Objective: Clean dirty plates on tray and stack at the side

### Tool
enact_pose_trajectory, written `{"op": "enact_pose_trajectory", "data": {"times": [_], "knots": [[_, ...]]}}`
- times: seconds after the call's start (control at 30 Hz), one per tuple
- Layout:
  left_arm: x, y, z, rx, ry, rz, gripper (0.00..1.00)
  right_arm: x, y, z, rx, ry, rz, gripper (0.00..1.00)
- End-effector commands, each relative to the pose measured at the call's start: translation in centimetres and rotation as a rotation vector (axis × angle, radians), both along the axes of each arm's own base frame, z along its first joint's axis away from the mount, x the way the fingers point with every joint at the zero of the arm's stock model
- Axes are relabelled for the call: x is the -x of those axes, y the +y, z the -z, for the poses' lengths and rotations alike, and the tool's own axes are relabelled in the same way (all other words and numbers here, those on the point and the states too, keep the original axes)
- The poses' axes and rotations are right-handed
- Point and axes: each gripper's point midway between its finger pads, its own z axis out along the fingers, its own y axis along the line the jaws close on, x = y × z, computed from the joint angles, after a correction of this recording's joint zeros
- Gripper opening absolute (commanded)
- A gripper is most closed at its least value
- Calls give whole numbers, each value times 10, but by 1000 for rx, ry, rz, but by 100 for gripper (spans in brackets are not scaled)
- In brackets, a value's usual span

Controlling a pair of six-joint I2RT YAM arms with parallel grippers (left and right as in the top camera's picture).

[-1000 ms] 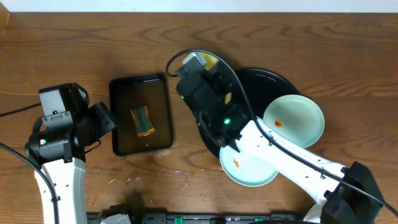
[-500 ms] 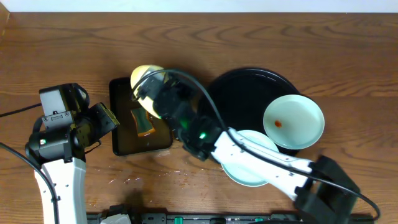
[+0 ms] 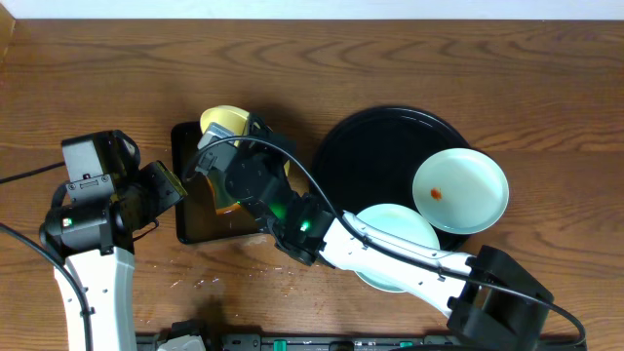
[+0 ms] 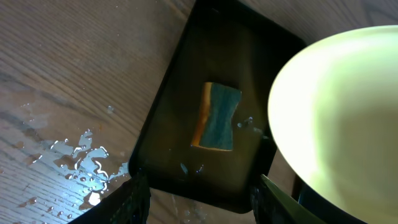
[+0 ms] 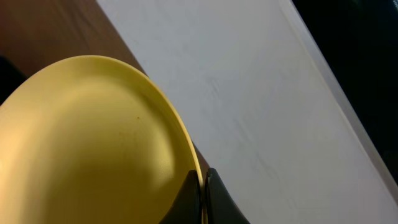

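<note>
R tool [image 5: 201, 182] pinches yellow plate [image 3: 222, 122] over sponge tray [image 3: 188, 161].

I see a big brown wooden table with wavy grain lines [image 3: 439, 58] filling almost all of my top view. Along its far edge runs a thin pale strip [image 3: 312, 10] — I cannot tell if it is wall or floor. The wood looks warm and softly lit. Near the front left, small drops and puddles of water [image 4: 87, 168] sit on the wood and shine white where the light hits them. In my right wrist view a plain white flat surface [image 5: 249, 93] slants across the picture. Beside it is a dark corner [image 5: 367, 62] — too dark for me to make out.
</note>
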Motion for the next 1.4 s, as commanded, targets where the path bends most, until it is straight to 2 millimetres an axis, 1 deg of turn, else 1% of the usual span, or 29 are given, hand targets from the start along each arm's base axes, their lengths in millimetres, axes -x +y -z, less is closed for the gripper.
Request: {"op": "enact_pose_trajectory", "data": {"times": [0.0, 0.1, 0.27, 0.4, 0.47, 0.57, 0.67, 0.7, 0.8, 0.9, 1.0, 1.03, 1.07, 1.13, 1.23, 1.3, 1.37], "knots": [[1, 0, 3, 5, 9, 7, 54, -2, -16, -14, -71, -25, 110, 1], [1, 0, 3, 6, 9, 6, 54, -13, -37, -13, -135, -19, 213, 1], [1, 0, 3, 6, 8, 7, 54, -26, -76, -2, -178, 41, 340, 1], [-1, -2, 1, 15, -2, 13, 54, -32, -103, 11, -257, 181, 362, 1], [-5, -7, -1, 41, -23, 31, 54, -35, -122, 14, -346, 276, 378, 1], [-11, -13, -5, 68, -55, 52, 54, -39, -157, 13, -482, 429, 402, 1], [-13, -12, -6, 67, -63, 53, 54, -46, -205, 13, -622, 571, 448, 1], [-13, -12, -7, 66, -66, 53, 54, -48, -225, 15, -673, 625, 472, 1], [-14, -12, -7, 65, -70, 53, 54, -55, -277, 25, -789, 733, 547, 1], [-14, -12, -7, 65, -70, 53, 54, -61, -341, 40, -923, 811, 665, 1], [-14, -12, -7, 65, -70, 53, 54, -63, -404, 54, -1051, 835, 785, 1], [-14, -12, -7, 65, -70, 53, 54, -61, -425, 58, -1086, 830, 834, 1], [-14, -12, -7, 65, -70, 53, 54, -59, -450, 64, -1131, 819, 899, 1], [-14, -12, -7, 65, -70, 53, 54, -53, -491, 74, -1202, 790, 1009, 1], [-14, -12, -7, 65, -70, 53, 54, -41, -545, 89, -1294, 747, 1151, 1], [-14, -12, -7, 65, -70, 53, 54, -30, -575, 103, -1336, 722, 1252, 1], [-14, -12, -7, 65, -70, 53, 54, -18, -600, 119, -1358, 707, 1355, 1]]}}
